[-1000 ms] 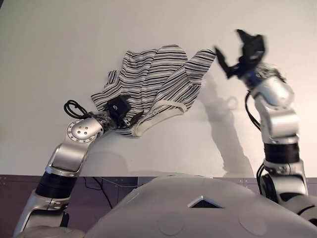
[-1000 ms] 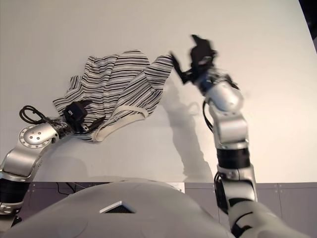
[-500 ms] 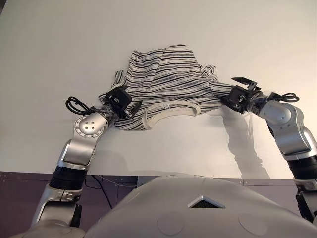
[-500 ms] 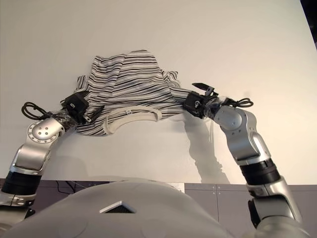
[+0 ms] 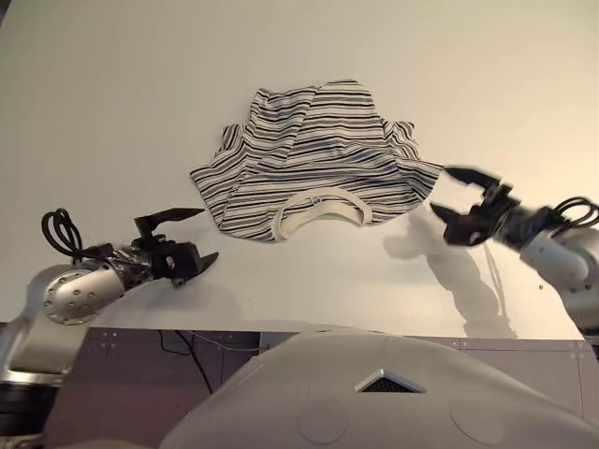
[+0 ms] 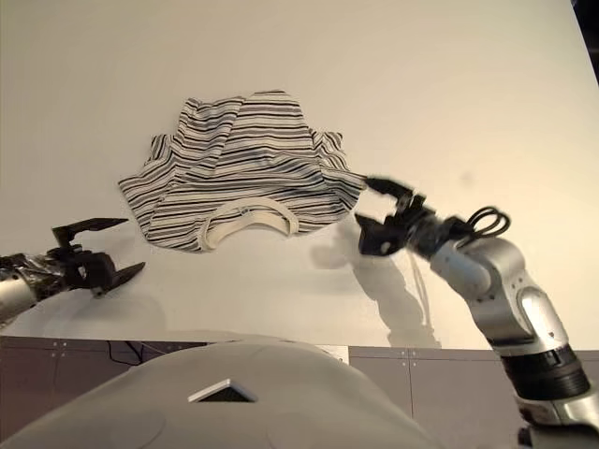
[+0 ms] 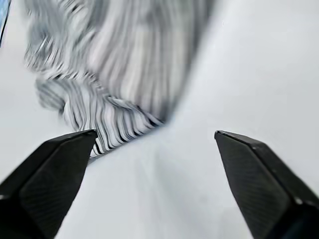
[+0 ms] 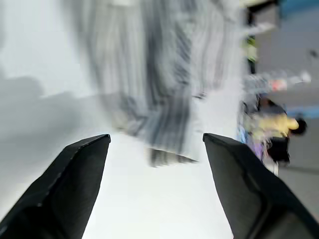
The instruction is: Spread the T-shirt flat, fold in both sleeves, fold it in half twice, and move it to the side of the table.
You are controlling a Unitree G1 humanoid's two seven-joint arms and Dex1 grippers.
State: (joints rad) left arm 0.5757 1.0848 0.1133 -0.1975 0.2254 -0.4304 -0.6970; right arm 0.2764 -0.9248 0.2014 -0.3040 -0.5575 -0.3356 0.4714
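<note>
**Q:** Which step is this?

**A:** Spreading, I judge. The T-shirt (image 5: pixel 314 154) lies rumpled mid-table (image 5: pixel 112 112), collar toward me. My left gripper (image 5: pixel 208 234) and right gripper (image 5: pixel 442 190) flank it, fingers apart and empty.

**Q:** And next?

**A:** Likely pinching each side and drawing outward until the sleeves lie flat.

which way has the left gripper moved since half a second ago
Yes. The left gripper has pulled back off the T-shirt, toward the near edge of the table and to the robot's left, fingers open.
</note>
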